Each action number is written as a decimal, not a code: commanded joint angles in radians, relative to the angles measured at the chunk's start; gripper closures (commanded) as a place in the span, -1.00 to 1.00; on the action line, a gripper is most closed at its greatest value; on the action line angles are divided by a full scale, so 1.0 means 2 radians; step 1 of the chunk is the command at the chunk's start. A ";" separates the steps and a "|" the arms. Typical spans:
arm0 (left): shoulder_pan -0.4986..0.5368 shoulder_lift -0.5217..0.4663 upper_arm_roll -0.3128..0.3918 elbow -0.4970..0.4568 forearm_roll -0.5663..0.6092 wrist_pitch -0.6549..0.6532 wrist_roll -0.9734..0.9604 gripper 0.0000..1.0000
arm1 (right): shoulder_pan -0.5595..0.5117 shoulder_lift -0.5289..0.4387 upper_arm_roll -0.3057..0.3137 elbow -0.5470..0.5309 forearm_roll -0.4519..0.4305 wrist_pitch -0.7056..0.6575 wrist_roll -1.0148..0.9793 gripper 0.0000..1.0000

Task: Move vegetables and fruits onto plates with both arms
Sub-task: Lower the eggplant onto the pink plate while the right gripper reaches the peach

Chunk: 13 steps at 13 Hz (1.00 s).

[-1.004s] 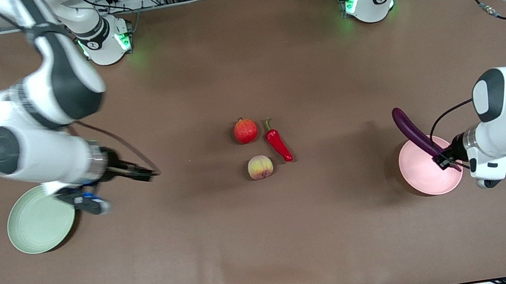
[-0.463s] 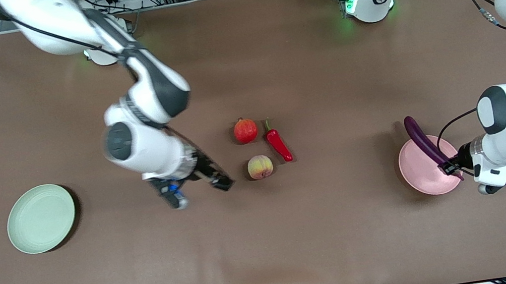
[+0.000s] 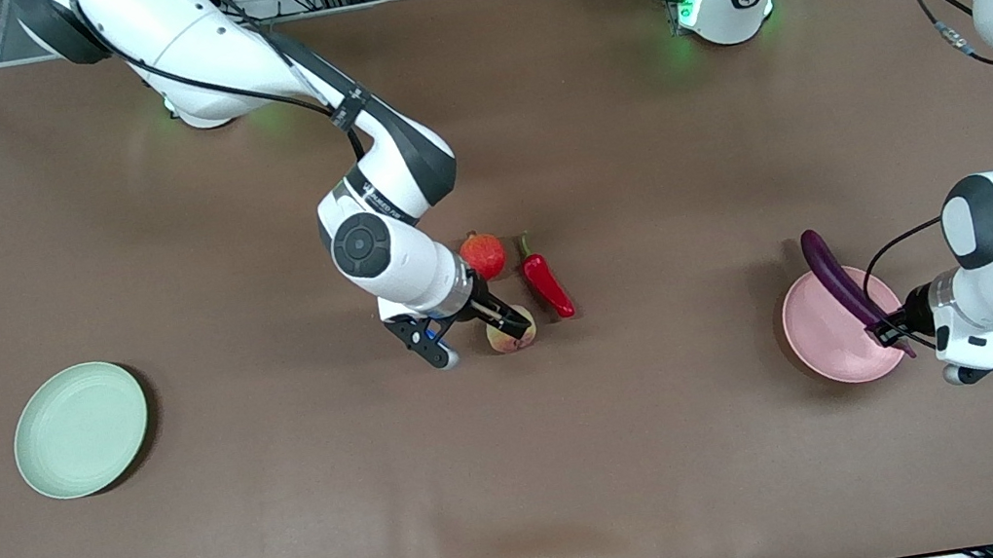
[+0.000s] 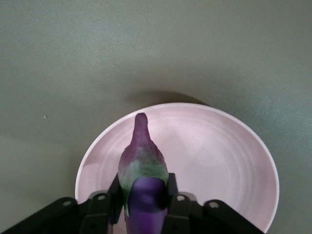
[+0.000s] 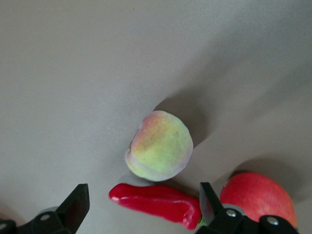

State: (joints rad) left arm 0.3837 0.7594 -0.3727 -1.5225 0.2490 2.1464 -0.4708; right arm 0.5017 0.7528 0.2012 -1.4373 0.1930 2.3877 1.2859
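You've got the left gripper [image 3: 891, 334] clamped on the eggplant [image 3: 840, 285] over the pink plate [image 3: 822, 337], while the right gripper [image 3: 515, 323] hovers jaws wide over the peach [image 5: 159, 145].

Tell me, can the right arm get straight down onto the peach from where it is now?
Probably yes. The right end effector hangs open over the peach, nothing covering it. The chili pepper lies close beside it and the apple a bit farther, so one finger could brush the pepper.
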 commanded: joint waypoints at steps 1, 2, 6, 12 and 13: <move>0.001 0.005 -0.002 0.010 0.008 -0.002 0.008 -1.00 | 0.005 0.023 -0.003 0.018 -0.017 0.032 0.014 -1.00; 0.001 0.003 -0.002 0.010 0.010 -0.002 0.008 -1.00 | 0.005 0.028 -0.005 0.019 -0.023 0.041 0.014 -1.00; 0.001 -0.022 -0.006 0.007 0.009 -0.009 0.003 -1.00 | 0.011 0.048 -0.005 0.018 -0.036 0.072 0.014 -1.00; -0.002 -0.070 -0.045 0.004 0.001 -0.094 -0.035 -1.00 | 0.021 0.066 -0.005 0.015 -0.067 0.074 0.032 -1.00; -0.002 -0.071 -0.066 0.003 0.002 -0.114 -0.083 -1.00 | 0.021 0.068 -0.005 0.015 -0.070 0.074 0.032 -1.00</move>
State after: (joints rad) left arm 0.3798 0.6485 -0.4505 -1.4941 0.2492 1.9812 -0.5247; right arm 0.5305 0.8658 0.1975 -1.4318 0.0861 2.5353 1.3202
